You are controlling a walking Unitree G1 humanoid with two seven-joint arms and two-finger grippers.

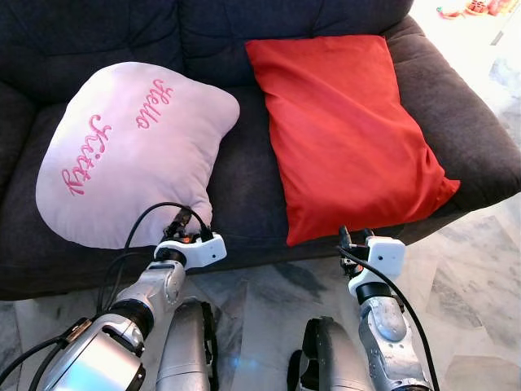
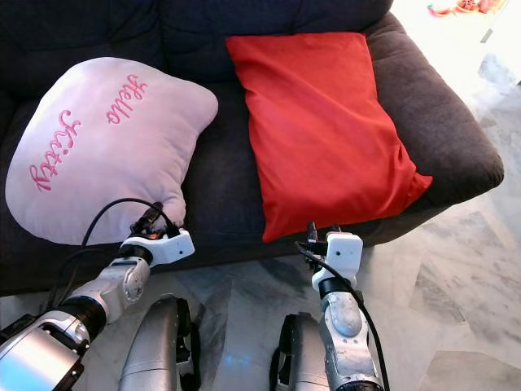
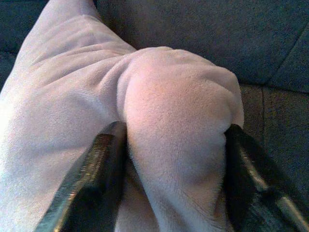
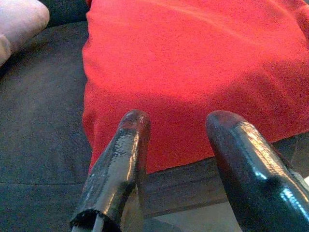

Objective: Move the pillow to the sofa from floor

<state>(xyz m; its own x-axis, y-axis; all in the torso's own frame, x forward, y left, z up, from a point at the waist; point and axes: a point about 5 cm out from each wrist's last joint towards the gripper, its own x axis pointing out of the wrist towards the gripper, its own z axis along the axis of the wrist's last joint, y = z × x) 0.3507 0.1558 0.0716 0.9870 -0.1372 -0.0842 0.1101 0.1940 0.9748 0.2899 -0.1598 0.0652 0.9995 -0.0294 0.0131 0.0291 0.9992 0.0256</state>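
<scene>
A pink pillow (image 1: 130, 155) with "Hello Kitty" stitched on it lies on the left seat of the dark grey sofa (image 1: 244, 187). My left gripper (image 3: 174, 140) is shut on the pillow's near corner, and the plush bulges between the two black fingers (image 3: 91, 179). A red pillow (image 1: 342, 130) lies on the right seat, its near corner hanging over the front edge. In front of that corner, my right gripper (image 4: 176, 121) stands open with nothing between its fingers. My left wrist (image 1: 191, 248) sits at the sofa's front edge.
Pale marble floor (image 1: 472, 269) runs in front of the sofa and to its right. The sofa's right armrest (image 1: 456, 98) flanks the red pillow. My knees (image 1: 191, 342) are close to the sofa front. Small coloured objects (image 1: 468, 10) lie on the floor far right.
</scene>
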